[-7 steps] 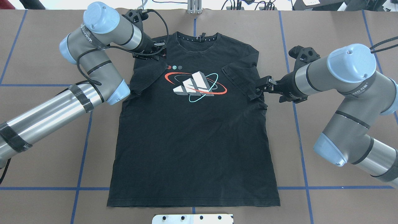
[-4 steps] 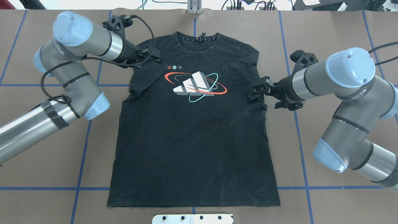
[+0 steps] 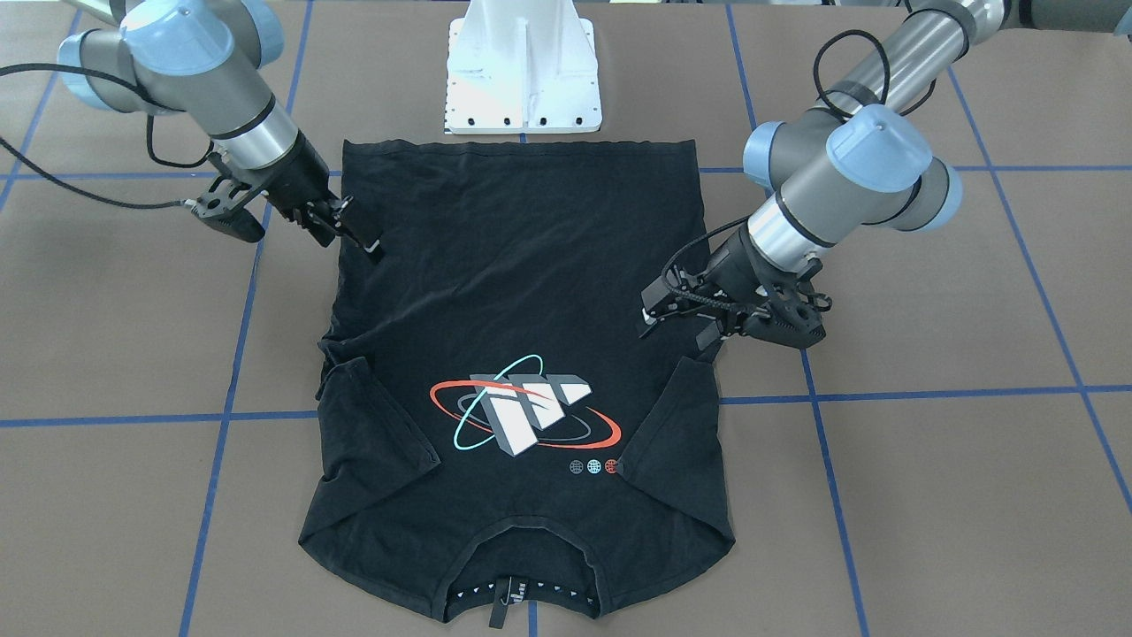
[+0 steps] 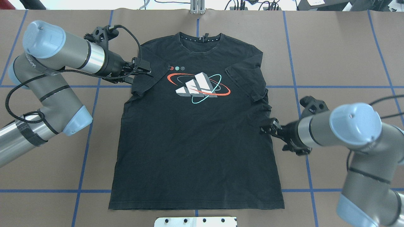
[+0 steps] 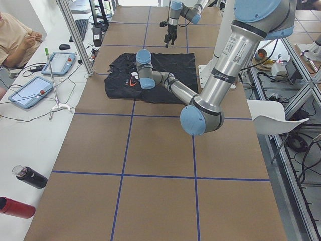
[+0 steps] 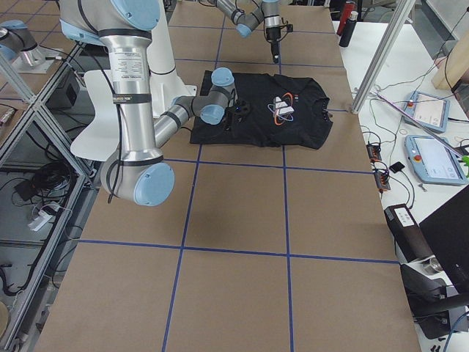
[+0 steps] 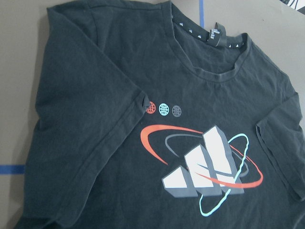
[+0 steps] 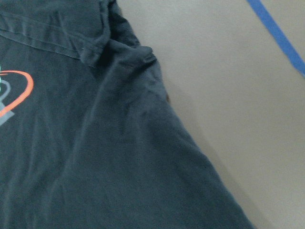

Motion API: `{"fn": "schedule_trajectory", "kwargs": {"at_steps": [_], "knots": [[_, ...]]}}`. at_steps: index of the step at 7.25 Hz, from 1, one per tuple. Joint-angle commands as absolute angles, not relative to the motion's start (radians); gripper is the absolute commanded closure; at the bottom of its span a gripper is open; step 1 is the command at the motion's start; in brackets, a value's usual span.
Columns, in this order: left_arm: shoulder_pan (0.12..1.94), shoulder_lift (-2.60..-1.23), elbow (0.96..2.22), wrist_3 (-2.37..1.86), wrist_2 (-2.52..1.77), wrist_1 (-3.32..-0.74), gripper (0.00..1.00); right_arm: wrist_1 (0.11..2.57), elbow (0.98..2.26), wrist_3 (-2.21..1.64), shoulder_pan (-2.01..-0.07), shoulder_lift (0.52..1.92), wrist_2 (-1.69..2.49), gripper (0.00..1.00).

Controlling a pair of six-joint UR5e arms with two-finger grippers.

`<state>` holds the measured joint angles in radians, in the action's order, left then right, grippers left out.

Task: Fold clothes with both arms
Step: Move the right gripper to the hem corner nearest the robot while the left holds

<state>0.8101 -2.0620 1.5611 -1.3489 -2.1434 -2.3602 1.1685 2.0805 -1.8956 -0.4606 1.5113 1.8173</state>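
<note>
No legible words or numbers.
- T-shirt [image 7: 86, 124]: chest three-bar emblem [image 7: 205, 164]; three globe icons [image 7: 164, 109]; neck label [image 7: 215, 36], print unreadable.
- Left arm [image 4: 56, 53]: lettering unreadable.

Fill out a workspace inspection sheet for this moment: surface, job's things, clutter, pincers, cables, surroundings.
Surface: brown table with a blue tape grid; no marks seen.
Job's things: black T-shirt lying flat, graphic up, both sleeves folded in over the chest.
Clutter: nothing seen.
Pincers: left pincer at the folded sleeve's edge, right pincer at the shirt's side edge; both look open and hold nothing.
Cables: black cable loops off the left wrist; a second cable trails from the right arm.
Surroundings: white pedestal; operator, tablets and bottles on the side bench.
</note>
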Motion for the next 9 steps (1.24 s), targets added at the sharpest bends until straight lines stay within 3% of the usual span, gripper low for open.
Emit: {"fn": "schedule_trajectory", "kwargs": {"at_steps": [1, 5, 9], "knots": [[0.804, -2.057, 1.569, -1.370, -2.126, -2.361, 0.01, 1.169, 2.131, -2.084, -0.242, 1.600, 1.568, 0.06], [0.788, -2.056, 1.568, -1.404, -2.103, -2.362, 0.01, 1.272, 2.146, -2.201, -0.037, 1.614, 1.418, 0.13], [0.784, -2.048, 1.562, -1.404, -2.105, -2.364, 0.01, 1.388, 2.164, -2.220, 0.012, 1.628, 1.393, 0.19]]}}
